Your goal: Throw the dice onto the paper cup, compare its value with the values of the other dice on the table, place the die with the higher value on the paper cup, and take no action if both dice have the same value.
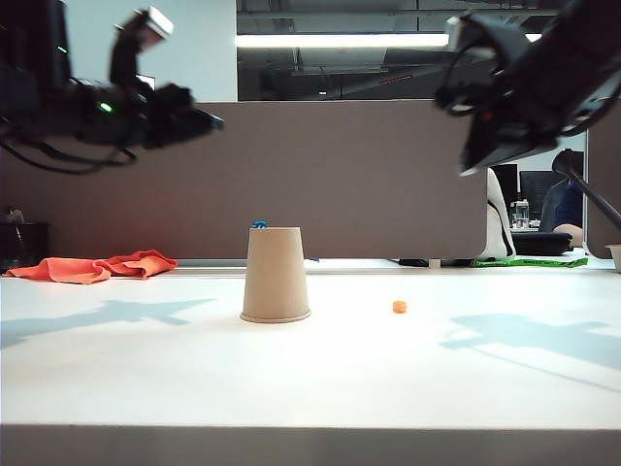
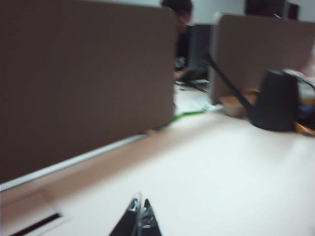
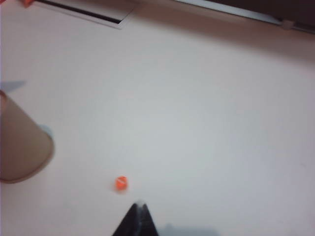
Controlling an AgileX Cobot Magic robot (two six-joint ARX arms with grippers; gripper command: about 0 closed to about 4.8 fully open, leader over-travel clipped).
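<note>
Cup (image 1: pixel 276 274) unmarked; left pincer (image 2: pixel 139 216), right pincer (image 3: pixel 139 216) closed, raised.

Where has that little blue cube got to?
In the exterior view the blue die sits on top of the upturned paper cup, left of the orange die.

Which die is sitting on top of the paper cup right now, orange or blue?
The blue die sits on the upturned paper cup; the orange die lies on the table to the cup's right.
</note>
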